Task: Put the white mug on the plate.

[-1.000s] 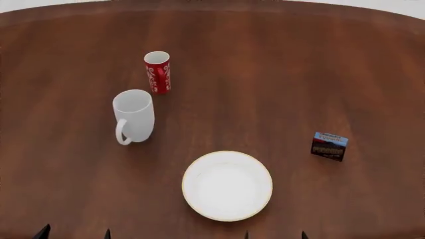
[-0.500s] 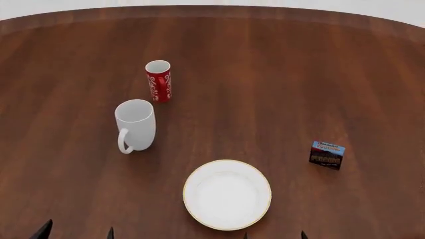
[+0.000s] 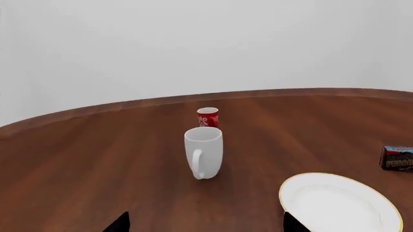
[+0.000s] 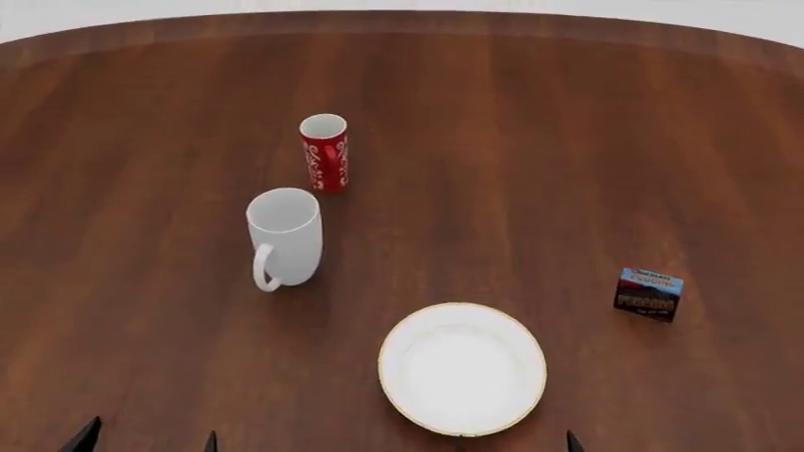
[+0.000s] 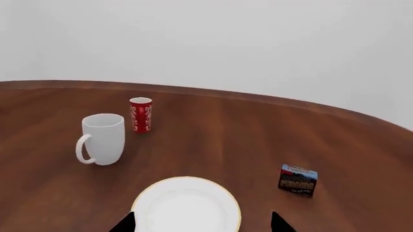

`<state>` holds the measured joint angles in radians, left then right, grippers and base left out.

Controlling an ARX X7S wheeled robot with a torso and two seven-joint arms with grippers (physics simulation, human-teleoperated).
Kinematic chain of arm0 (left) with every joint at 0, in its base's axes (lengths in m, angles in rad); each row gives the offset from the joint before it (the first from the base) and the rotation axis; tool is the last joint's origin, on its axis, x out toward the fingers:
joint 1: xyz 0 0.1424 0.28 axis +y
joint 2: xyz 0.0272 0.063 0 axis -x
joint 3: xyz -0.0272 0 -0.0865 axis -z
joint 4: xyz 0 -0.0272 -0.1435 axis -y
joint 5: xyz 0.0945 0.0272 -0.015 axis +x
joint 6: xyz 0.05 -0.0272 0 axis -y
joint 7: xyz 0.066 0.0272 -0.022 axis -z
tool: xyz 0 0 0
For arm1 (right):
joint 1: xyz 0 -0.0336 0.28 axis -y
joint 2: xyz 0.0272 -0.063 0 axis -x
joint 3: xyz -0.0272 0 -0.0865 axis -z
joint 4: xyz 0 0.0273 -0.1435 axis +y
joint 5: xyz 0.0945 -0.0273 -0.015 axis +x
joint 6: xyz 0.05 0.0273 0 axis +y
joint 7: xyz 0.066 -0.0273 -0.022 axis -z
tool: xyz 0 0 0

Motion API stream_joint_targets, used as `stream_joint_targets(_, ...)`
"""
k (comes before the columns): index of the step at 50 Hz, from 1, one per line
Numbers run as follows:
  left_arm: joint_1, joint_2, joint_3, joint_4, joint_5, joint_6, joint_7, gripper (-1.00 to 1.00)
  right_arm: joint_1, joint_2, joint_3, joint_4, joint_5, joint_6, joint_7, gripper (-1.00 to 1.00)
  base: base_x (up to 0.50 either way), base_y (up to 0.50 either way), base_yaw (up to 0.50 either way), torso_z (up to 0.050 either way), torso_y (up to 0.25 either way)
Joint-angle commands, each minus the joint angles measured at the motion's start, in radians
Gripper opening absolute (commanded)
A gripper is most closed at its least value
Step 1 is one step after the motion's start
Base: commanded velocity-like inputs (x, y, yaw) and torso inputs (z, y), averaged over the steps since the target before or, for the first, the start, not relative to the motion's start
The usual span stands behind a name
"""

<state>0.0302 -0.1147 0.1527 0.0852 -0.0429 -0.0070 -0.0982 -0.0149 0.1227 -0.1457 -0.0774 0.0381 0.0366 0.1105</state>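
Note:
The white mug (image 4: 286,236) stands upright on the wooden table, handle toward me; it also shows in the left wrist view (image 3: 204,152) and the right wrist view (image 5: 103,139). The plate (image 4: 462,367) lies empty to its near right, also in the left wrist view (image 3: 339,203) and the right wrist view (image 5: 187,205). My left gripper (image 4: 147,440) is open at the near edge, well short of the mug, its tips wide apart in its wrist view (image 3: 205,223). My right gripper (image 5: 201,222) is open just short of the plate's near rim; both tips show in the head view.
A slimmer red mug with white swirls (image 4: 324,153) stands just behind the white mug. A small dark box (image 4: 649,294) lies to the right of the plate. The table's far curved edge (image 4: 402,21) runs along the back.
The head view has shifted, so all objects sit further right in frame than before. Nothing on the table has moved relative to each other.

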Motion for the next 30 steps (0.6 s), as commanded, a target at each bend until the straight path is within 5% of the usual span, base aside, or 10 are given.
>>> stream_joint_targets(1, 0.003, -0.009, 0.005, -0.018, -0.030, 0.000, -0.005, 1.00, 0.008, 0.010, -0.027, -0.013, 0.001, 0.022, 0.003, 1.00, 0.00, 0.50, 0.00, 0.000, 0.000)
stream_joint_targets(30, 0.009, -0.026, 0.010, -0.082, -0.087, 0.032, -0.014, 1.00, 0.012, 0.027, -0.053, -0.010, 0.012, 0.019, 0.027, 1.00, 0.00, 0.50, 0.00, 0.000, 0.000)
